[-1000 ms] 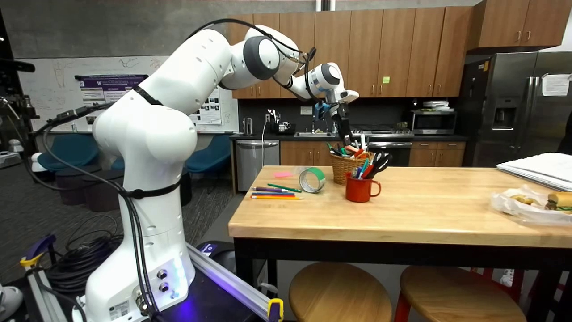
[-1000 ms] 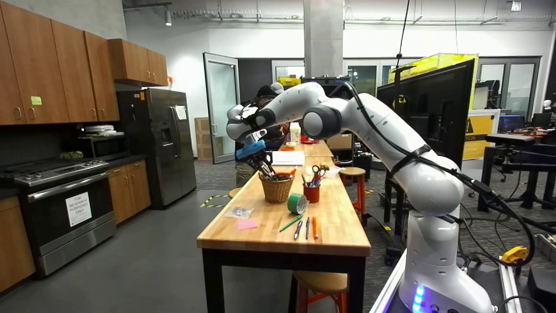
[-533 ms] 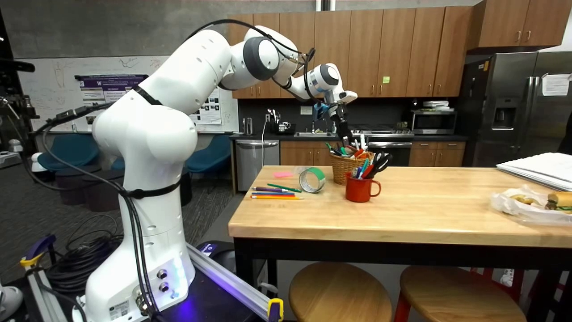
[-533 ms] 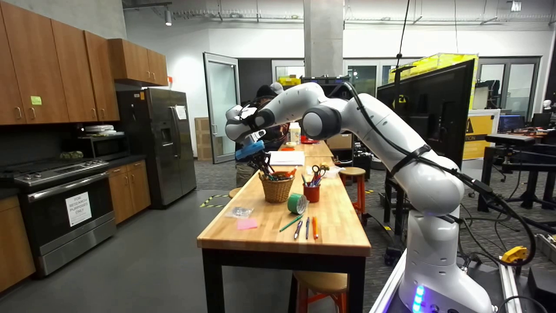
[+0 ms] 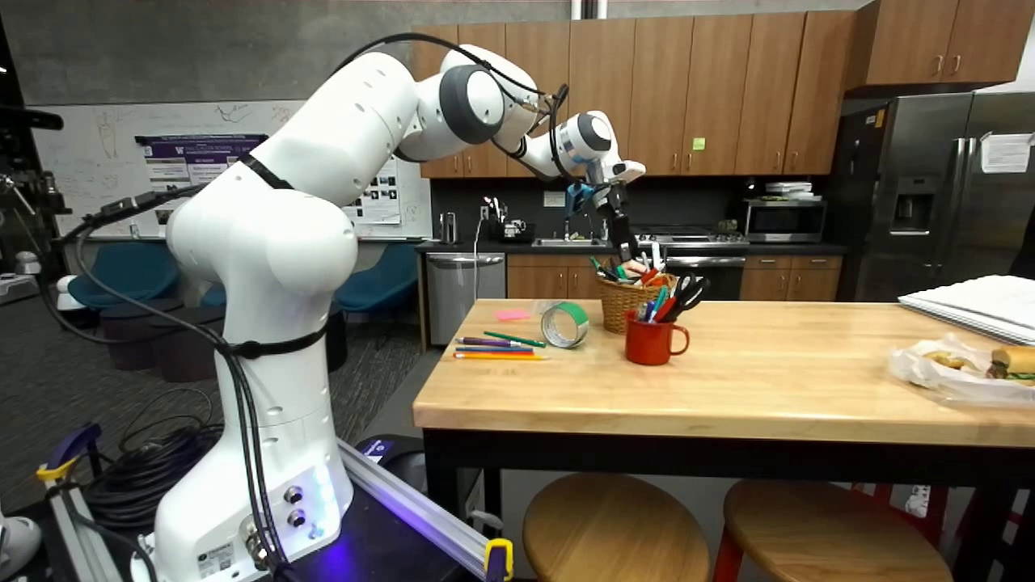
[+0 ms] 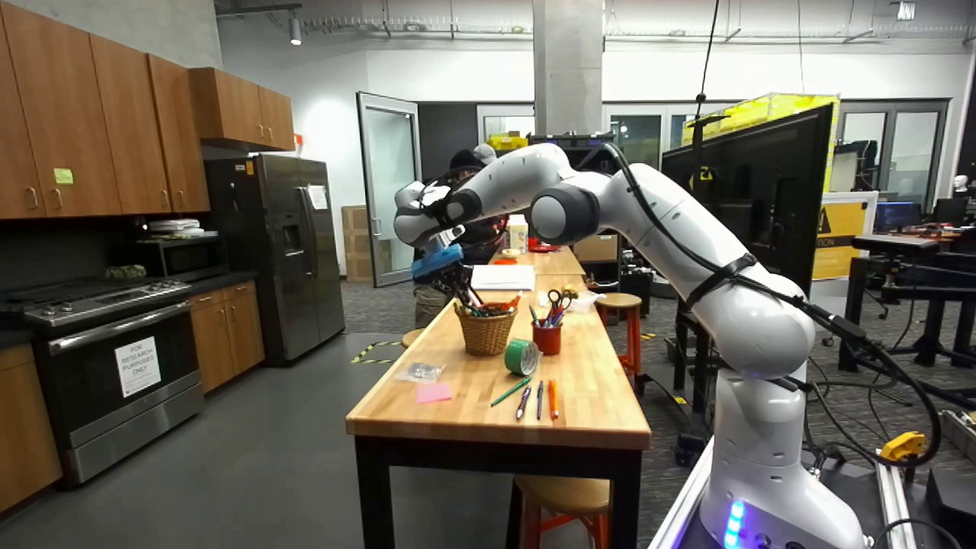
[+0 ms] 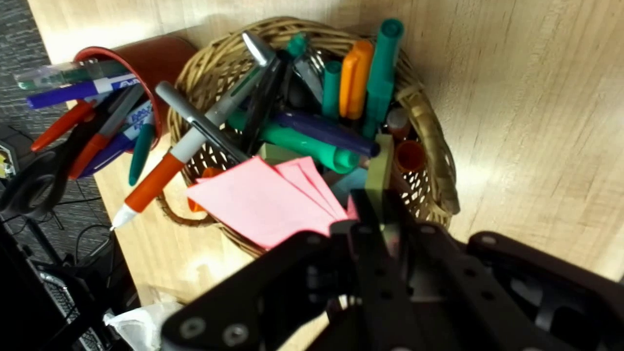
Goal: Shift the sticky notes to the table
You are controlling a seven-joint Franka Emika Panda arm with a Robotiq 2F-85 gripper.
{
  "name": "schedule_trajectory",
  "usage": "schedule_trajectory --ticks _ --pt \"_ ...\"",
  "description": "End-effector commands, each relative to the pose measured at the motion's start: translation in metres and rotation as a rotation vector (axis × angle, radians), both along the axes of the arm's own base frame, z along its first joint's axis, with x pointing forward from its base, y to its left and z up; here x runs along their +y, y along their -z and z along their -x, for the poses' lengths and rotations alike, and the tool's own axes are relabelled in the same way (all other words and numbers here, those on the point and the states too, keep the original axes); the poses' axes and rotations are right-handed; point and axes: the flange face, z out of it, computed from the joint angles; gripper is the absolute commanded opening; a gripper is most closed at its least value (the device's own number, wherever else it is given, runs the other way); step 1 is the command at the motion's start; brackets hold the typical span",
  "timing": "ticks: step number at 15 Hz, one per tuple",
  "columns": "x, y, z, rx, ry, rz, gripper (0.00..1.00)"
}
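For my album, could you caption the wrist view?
End effector closed on a yellowish pad amid pens and pink notes in a basket.

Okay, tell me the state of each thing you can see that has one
Gripper: shut, apparently on a yellow block
Basket: upright, full of pens
Pink notes: overlapping, in the basket
Mug: upright, holding pens and scissors
Tape roll: standing on edge
Loose pens: lying on the table
Single pink note: flat on the table
Glass door: open
Fridge: shut
Oven: shut
Base light: lit blue
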Motion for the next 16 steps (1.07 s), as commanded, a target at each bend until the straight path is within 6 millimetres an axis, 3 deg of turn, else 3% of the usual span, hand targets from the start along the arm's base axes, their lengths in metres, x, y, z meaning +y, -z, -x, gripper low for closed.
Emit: schedule_trajectory --ticks 1,10,16 --pt "0.000 -0.026 0.002 -0.037 -0.030 -0.003 0.02" --pt "0.010 -0.077 0.010 -0.137 -0.100 -0.032 0.02" --pt "0.030 -0.105 0.040 -0.178 -0.185 -0.077 0.02"
